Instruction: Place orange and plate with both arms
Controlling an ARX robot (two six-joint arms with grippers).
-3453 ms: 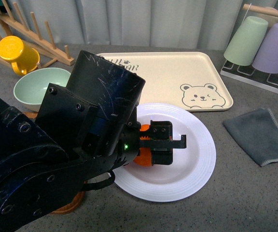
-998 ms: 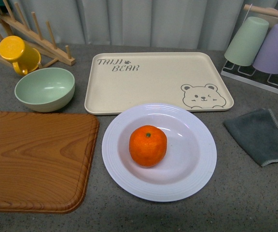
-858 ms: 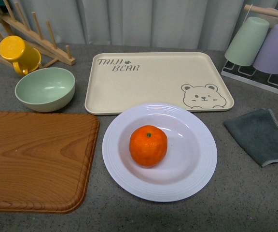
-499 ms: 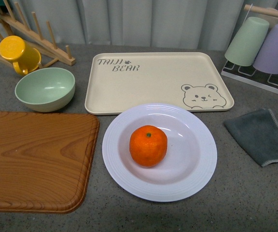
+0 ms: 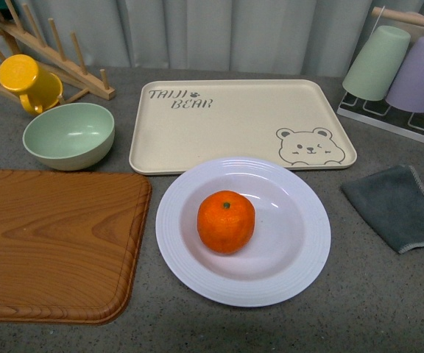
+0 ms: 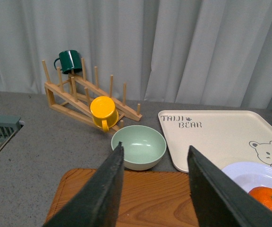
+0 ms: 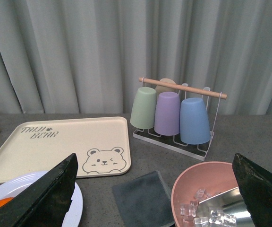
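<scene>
1. Orange (image 5: pixel 226 221) is sitting stem-up in the well of the plate (image 5: pixel 300 257), which is resting on the bench (image 5: pixel 389 309) just in front of the tray (image 5: pixel 234 125).
2. Left claw (image 6: pixel 155 151) is hanging spread and empty above the board (image 6: pixel 145 203).
3. Right claw (image 7: pixel 154 179) is seemingly gaping wide too; only finger edges are showing.

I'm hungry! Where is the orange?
In the front view, the orange sits in the plate, right of the wooden board, near the bear tray.
</scene>
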